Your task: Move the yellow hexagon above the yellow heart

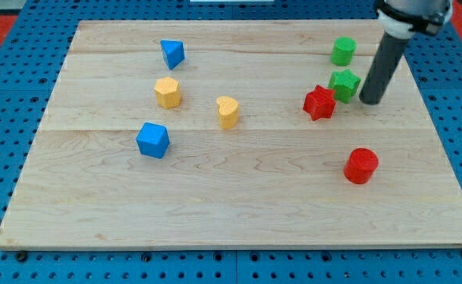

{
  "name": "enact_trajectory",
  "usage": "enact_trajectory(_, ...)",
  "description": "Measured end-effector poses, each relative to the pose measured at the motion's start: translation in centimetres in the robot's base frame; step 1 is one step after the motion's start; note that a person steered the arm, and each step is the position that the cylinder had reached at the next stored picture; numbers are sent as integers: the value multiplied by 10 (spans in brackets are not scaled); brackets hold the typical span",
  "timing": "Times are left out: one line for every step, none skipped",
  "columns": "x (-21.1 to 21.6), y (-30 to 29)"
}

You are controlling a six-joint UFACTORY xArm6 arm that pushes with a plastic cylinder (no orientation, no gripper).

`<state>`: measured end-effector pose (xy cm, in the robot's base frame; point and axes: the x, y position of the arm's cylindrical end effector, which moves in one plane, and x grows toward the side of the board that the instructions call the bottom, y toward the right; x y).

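The yellow hexagon [168,92] lies on the wooden board at the view's upper left of centre. The yellow heart [228,111] lies to its right and slightly lower, a short gap apart. My tip [370,100] is far to the view's right, just right of the green star [344,84], well away from both yellow blocks.
A blue triangle [173,53] sits above the hexagon. A blue cube [152,140] sits below it. A red star [319,102] touches the green star's lower left. A green cylinder [343,50] is at the upper right. A red cylinder [361,166] is at the lower right.
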<state>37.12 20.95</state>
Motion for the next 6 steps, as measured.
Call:
enact_trajectory(-21, -7)
enact_trajectory(-16, -65)
enact_trajectory(-16, -107)
enact_trajectory(-44, -91)
enact_trajectory(-72, -122)
enact_trajectory(-54, -175)
